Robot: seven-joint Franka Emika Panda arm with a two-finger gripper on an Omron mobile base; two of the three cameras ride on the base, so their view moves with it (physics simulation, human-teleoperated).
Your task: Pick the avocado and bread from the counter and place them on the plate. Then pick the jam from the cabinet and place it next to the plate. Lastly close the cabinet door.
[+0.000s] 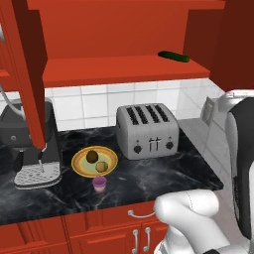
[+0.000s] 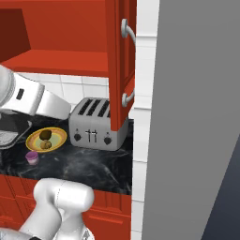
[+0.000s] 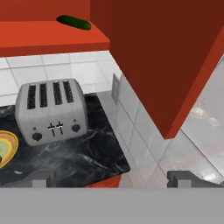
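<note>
The plate (image 1: 82, 168) (image 2: 56, 134) lies on the black counter (image 1: 163, 173) left of the toaster. On it rest the dark avocado (image 1: 92, 157) (image 2: 45, 135) and the tan bread (image 1: 102, 166) (image 2: 45, 145). The lilac jam (image 1: 99, 184) (image 2: 32, 157) stands on the counter just in front of the plate. The cabinet (image 1: 124, 69) is open, its red shelf in view. A cabinet door (image 2: 121, 61) (image 3: 166, 57) swings out to the right. In the hand view my gripper (image 3: 116, 179) is open with nothing between its fingertips (image 3: 43, 178), facing the counter's right end below that door.
A silver toaster (image 1: 147, 130) (image 3: 50, 111) stands mid-counter, with a coffee machine (image 1: 30, 144) at the left. A long dark-green vegetable (image 1: 173, 56) (image 3: 74, 22) lies on the cabinet shelf. Another open door (image 1: 25, 74) hangs at the left. A pale wall (image 2: 187, 117) borders the right.
</note>
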